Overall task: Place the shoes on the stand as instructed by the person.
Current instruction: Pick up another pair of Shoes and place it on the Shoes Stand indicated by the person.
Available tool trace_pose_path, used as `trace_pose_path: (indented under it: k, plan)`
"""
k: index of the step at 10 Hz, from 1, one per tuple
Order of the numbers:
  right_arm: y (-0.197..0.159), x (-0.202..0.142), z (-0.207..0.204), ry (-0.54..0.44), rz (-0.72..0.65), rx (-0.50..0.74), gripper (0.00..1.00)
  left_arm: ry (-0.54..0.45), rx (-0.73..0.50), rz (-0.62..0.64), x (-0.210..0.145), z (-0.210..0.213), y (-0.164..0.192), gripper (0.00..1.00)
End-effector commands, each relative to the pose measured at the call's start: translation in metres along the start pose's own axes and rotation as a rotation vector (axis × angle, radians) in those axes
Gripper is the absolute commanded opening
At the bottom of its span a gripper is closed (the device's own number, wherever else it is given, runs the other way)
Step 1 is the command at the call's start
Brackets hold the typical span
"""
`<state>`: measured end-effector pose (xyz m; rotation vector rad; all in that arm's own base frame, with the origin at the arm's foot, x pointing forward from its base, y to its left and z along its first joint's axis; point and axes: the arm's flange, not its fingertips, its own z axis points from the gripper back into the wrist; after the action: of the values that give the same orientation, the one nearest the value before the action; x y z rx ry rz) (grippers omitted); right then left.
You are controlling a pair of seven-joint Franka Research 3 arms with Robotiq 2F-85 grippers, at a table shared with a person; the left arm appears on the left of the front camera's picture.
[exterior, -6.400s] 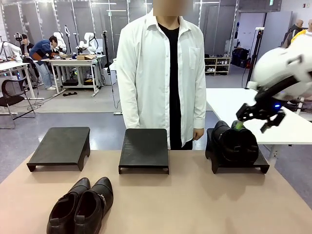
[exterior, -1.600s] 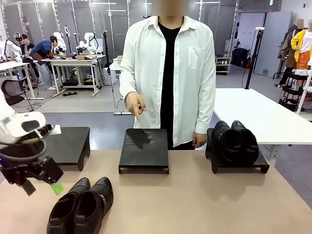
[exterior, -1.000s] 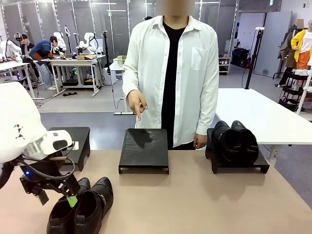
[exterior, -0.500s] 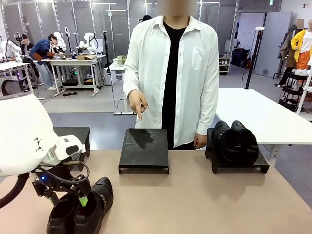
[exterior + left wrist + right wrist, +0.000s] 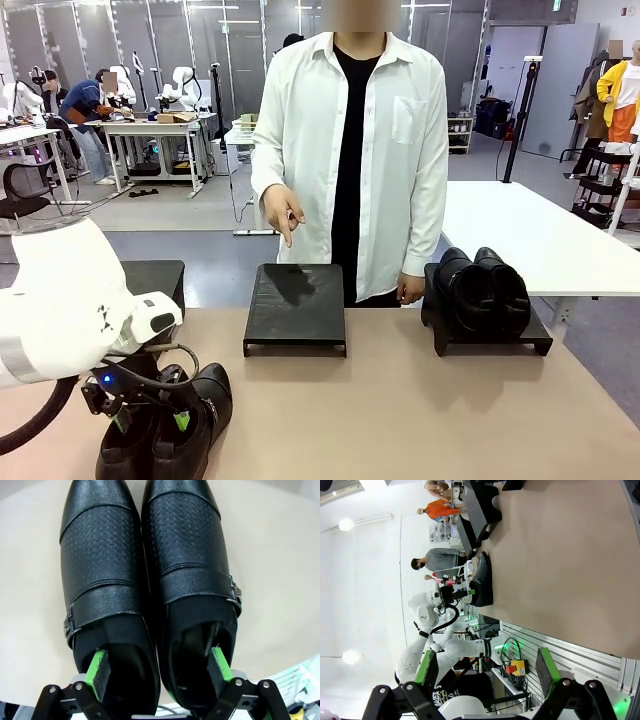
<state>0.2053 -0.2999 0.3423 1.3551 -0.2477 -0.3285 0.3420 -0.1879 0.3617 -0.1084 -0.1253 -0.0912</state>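
I find the left gripper [image 5: 159, 667] spread wide, one pad inside each opening of the near shoes [image 5: 145, 570], which sit on the surface [image 5: 420, 420] front-left of the middle stand [image 5: 295, 300]. Right of that stand, the other pair [image 5: 480, 290] occupies the right stand [image 5: 500, 343]; the right gripper [image 5: 485, 672] is wide open, empty.

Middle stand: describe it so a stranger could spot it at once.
Three low black stands line the table's far edge. The middle one sits before the white-shirted person, under their pointing finger; the right stand holds shoes, this one none.
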Motion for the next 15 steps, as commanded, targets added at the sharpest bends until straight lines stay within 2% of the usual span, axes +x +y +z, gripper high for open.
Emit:
trace_pose_path:
  k: [1,2,3,4,5,6,8,9,10,11,15]
  plan:
    - [0.003,-0.005,-0.001,0.006,-0.005,-0.005,1.0,-0.025,0.005,0.035,0.002,-0.019,0.002,1.0]
    - [0.003,-0.005,-0.001,0.006,-0.005,-0.005,1.0,-0.014,-0.006,0.047,0.0,-0.024,0.002,1.0]
    - [0.003,-0.005,-0.001,0.006,-0.005,-0.005,1.0,-0.028,-0.007,0.05,0.0,-0.028,0.002,0.91]
    - [0.003,-0.005,-0.001,0.006,-0.005,-0.005,1.0,-0.024,-0.009,0.049,-0.001,-0.029,0.001,0.41]
    - [0.003,-0.005,-0.001,0.006,-0.005,-0.005,1.0,-0.017,0.002,0.046,-0.001,-0.029,0.0,0.31]
    - [0.003,-0.005,-0.001,0.006,-0.005,-0.005,1.0,-0.019,0.014,0.041,-0.001,-0.029,0.0,0.0]
    - [0.003,-0.005,-0.001,0.006,-0.005,-0.005,1.0,-0.013,0.031,0.036,-0.002,-0.032,-0.002,0.0]
    - [0.003,-0.005,-0.001,0.006,-0.005,-0.005,1.0,-0.011,0.033,0.033,-0.003,-0.032,-0.004,0.13]
    - [0.003,-0.005,-0.001,0.006,-0.005,-0.005,1.0,-0.009,0.037,0.04,-0.002,-0.031,-0.004,0.02]
    - [0.003,-0.005,-0.001,0.006,-0.005,-0.005,1.0,-0.006,0.049,0.045,-0.001,-0.029,-0.004,0.0]
    - [0.003,-0.005,-0.001,0.006,-0.005,-0.005,1.0,-0.022,0.063,0.056,0.004,-0.019,-0.01,0.0]
